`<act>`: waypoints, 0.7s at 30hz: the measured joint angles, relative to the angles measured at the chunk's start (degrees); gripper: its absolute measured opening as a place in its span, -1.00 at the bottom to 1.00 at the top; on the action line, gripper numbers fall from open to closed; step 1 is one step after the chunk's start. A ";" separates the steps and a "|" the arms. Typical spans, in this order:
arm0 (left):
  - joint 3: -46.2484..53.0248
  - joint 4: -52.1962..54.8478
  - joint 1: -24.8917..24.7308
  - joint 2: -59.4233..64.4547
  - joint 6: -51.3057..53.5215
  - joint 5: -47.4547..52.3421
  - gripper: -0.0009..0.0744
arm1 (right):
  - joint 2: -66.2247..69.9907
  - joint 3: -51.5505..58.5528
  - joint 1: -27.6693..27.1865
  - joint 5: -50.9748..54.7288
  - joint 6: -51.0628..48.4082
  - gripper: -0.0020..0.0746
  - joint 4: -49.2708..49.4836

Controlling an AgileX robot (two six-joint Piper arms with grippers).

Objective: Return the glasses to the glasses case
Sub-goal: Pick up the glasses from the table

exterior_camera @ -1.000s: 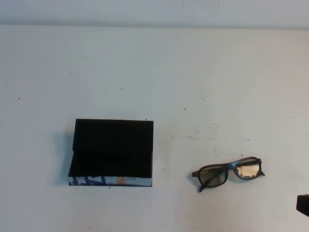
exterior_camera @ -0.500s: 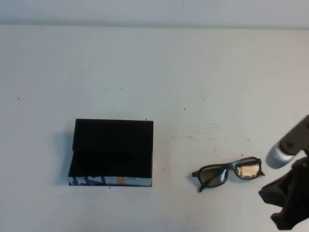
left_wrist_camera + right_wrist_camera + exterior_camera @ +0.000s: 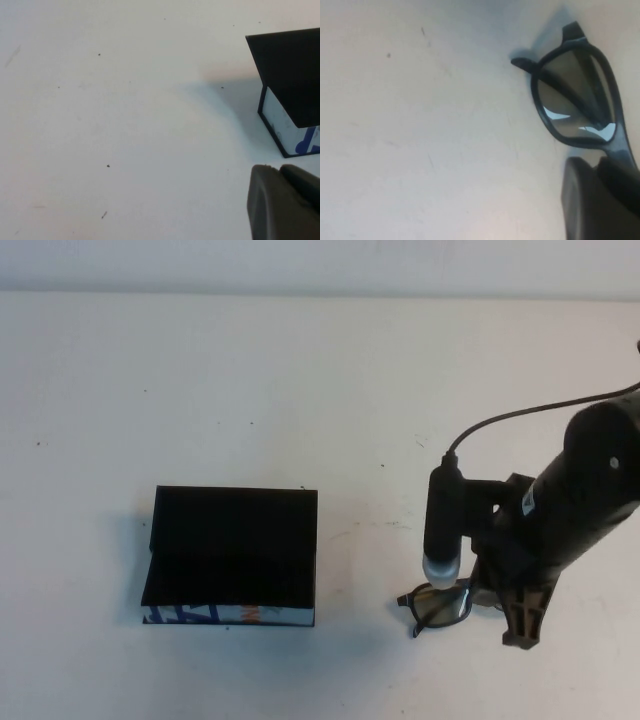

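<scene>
The glasses case [image 3: 232,550] is a black box with its flap lid up and a white, blue and orange front edge, at the left of the table. The glasses [image 3: 440,604] lie flat to its right; only one lens shows, since my right arm covers the other. My right gripper [image 3: 522,632] hangs over the covered half, fingers together. In the right wrist view the glasses [image 3: 575,100] lie just beyond the gripper [image 3: 597,165], with the frame running behind it. My left gripper [image 3: 285,200] is shut and empty, near a corner of the case [image 3: 292,75].
The white table [image 3: 300,390] is bare around the two objects, with only small dark specks. Its far edge runs along the top of the high view. The right arm's cable [image 3: 520,412] loops above the glasses.
My right arm has swung in from the lower right corner and now stands over the right half of the glasses. The glasses and the case have not moved.
</scene>
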 joint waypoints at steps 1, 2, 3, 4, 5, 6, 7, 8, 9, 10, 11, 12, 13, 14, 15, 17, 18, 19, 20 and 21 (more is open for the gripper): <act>0.00 0.00 0.00 0.00 0.00 0.00 -0.99 | 1.15 -1.00 -0.61 0.95 -2.63 -0.85 0.00; 0.00 0.00 0.00 0.00 0.00 0.00 -0.99 | 1.95 -1.95 -1.09 1.83 -4.53 -0.80 0.00; 0.00 0.00 0.00 0.00 0.00 0.00 -0.99 | 2.78 -2.85 -1.57 2.88 -6.10 -0.72 -0.12; 0.00 0.00 0.00 0.00 0.00 0.00 -0.99 | 3.37 -3.51 -2.07 3.64 -7.46 -0.64 -0.23; 0.00 0.00 0.00 0.00 0.00 0.00 -0.99 | 3.65 -3.82 -2.33 3.85 -8.39 -0.55 -0.23; 0.00 0.00 0.00 0.00 0.00 0.00 -0.99 | 3.76 -3.95 -2.56 3.79 -9.48 -0.45 -0.23; 0.00 0.00 0.00 0.00 0.00 0.00 -0.99 | 3.76 -4.08 -2.70 3.79 -10.41 -0.35 -0.23; 0.00 0.00 0.00 0.00 0.00 0.00 -0.99 | 3.76 -4.30 -2.95 3.79 -11.29 -0.26 -0.23; 0.00 0.00 0.00 0.00 0.00 0.00 -0.99 | 3.76 -4.28 -3.08 3.79 -12.18 -0.20 -0.23; 0.00 0.00 0.00 0.00 0.00 0.00 -0.99 | 3.76 -4.32 -3.35 3.67 -13.61 -0.14 -0.23; 0.00 0.00 0.00 0.00 0.00 0.00 -0.99 | 3.89 -4.32 -3.35 3.57 -15.19 -0.10 -0.32; 0.00 0.00 0.00 0.00 0.00 0.00 -0.99 | 4.15 -4.42 -3.46 3.32 -16.83 -0.07 -0.37; 0.00 0.00 0.00 0.00 0.00 0.00 -0.99 | 4.41 -4.42 -3.46 3.09 -18.37 -0.06 -0.37; 0.00 0.00 0.00 0.00 0.00 0.00 -0.99 | 4.83 -4.42 -3.46 2.96 -19.54 -0.04 -0.37; 0.00 0.00 0.00 0.00 0.00 0.00 -0.99 | 5.22 -4.42 -3.46 2.81 -20.97 -0.03 -0.37; 0.00 0.00 0.00 0.00 0.00 0.00 -0.99 | 6.49 -4.81 -3.46 2.71 -22.81 -0.03 -0.37; 0.00 0.00 0.00 0.00 0.00 0.00 -0.99 | 7.15 -5.26 -3.46 2.71 -23.21 -0.02 -0.37; 0.00 0.00 0.00 0.00 0.00 0.00 -0.99 | 8.00 -5.81 -3.46 2.71 -23.44 -0.02 -0.37; 0.00 0.00 0.00 0.00 0.00 0.00 -0.99 | 8.86 -6.48 -3.46 2.71 -23.67 -0.03 -0.37; 0.00 0.00 0.00 0.00 0.00 0.00 -0.99 | 9.73 -7.03 -3.46 2.71 -23.67 -0.02 -0.37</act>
